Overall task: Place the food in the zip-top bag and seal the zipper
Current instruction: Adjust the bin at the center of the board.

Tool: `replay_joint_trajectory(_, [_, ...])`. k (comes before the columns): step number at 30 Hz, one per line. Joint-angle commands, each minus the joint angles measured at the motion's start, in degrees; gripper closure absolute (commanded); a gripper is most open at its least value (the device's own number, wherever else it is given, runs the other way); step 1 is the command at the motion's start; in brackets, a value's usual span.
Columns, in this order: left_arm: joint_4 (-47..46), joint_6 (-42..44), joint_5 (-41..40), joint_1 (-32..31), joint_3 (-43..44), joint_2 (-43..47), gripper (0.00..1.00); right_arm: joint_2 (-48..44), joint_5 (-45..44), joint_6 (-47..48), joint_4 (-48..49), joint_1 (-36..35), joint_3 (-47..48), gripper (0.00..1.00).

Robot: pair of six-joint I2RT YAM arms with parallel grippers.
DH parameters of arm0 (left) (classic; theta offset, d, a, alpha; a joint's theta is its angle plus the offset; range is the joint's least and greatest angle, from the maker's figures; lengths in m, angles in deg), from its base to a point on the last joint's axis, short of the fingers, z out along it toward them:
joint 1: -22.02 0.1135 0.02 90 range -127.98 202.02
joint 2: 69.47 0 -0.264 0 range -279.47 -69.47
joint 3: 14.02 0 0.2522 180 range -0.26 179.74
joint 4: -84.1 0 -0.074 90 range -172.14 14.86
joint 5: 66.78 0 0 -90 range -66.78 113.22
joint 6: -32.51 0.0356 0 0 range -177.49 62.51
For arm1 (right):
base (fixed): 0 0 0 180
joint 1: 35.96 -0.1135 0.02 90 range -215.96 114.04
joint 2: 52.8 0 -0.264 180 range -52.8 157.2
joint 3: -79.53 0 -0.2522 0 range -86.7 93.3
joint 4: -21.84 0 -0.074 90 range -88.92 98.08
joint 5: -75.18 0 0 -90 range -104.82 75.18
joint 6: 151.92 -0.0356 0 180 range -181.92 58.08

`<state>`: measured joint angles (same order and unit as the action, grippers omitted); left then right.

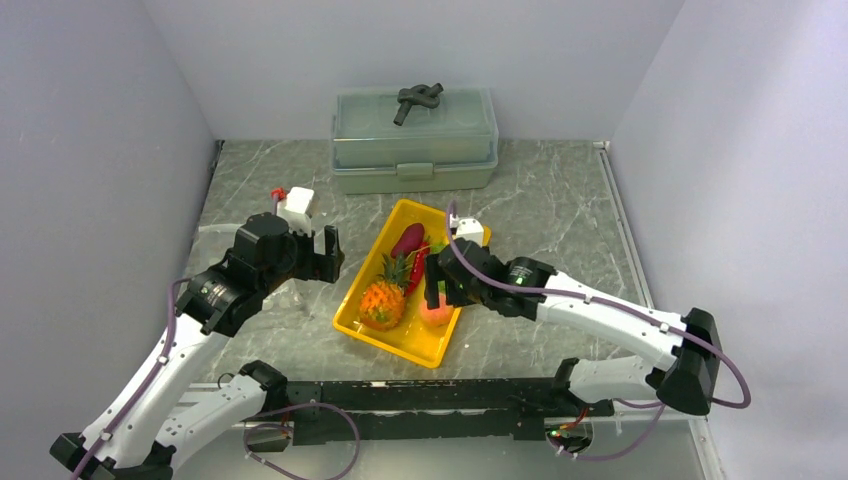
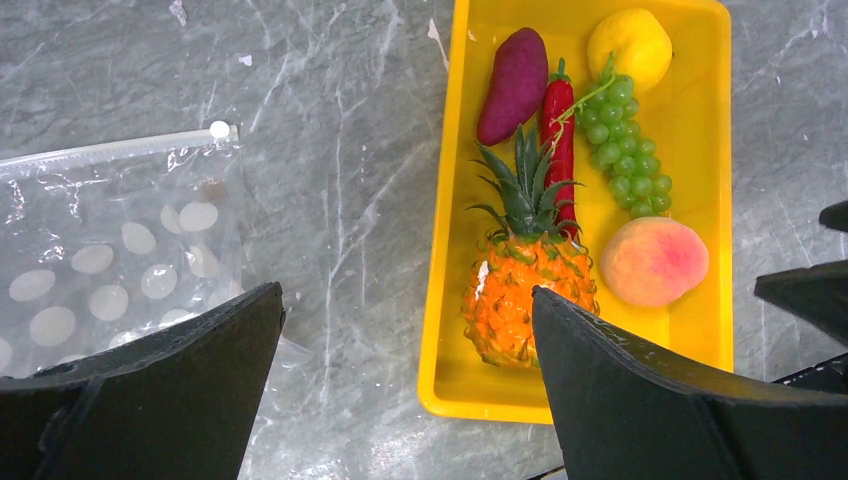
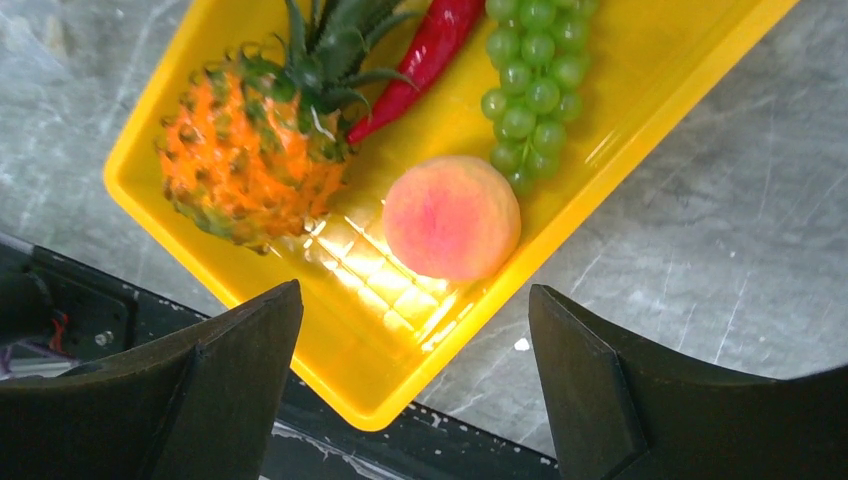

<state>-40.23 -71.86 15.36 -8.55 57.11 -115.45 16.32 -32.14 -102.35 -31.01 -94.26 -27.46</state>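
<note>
Jaws gape empty on left gripper and right gripper; six foods in one yellow tray: pineapple, sweet potato, chili, grapes, lemon, peach; one zip-top bag lies beside it on the bench, partly cut off.

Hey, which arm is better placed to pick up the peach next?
Right. The right gripper hangs open over the yellow tray, peach just ahead of it; the left gripper hovers open between bag and tray.

Illumination: bright, diffuse, from overhead. Shadows are soft. Specular glare marks the yellow tray floor. Wrist views are sharp; the top view is coarser.
</note>
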Motion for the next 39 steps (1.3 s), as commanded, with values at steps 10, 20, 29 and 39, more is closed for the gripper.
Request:
replay_joint_trajectory(10, [0.0,-1.1,-0.5,0.0,1.1,0.5,0.0,5.3,-8.0,-18.7,-8.3,-8.9,-4.7,0.2])
replay_joint_trajectory(20, [0.1,-1.2,-0.7,0.0,1.1,0.6,0.0,3.7,-8.1,-24.4,-5.6,-10.4,-9.0,0.25])
replay_joint_trajectory(29, [0.1,-1.3,-0.8,0.0,1.1,0.7,0.0,7.7,-9.1,-25.8,-4.5,-10.4,-7.9,0.32])
replay_joint_trajectory(39, [0.1,-1.3,-0.6,0.0,1.2,0.7,0.0,12.4,-10.2,-25.6,-3.5,-10.4,-6.3,0.43])
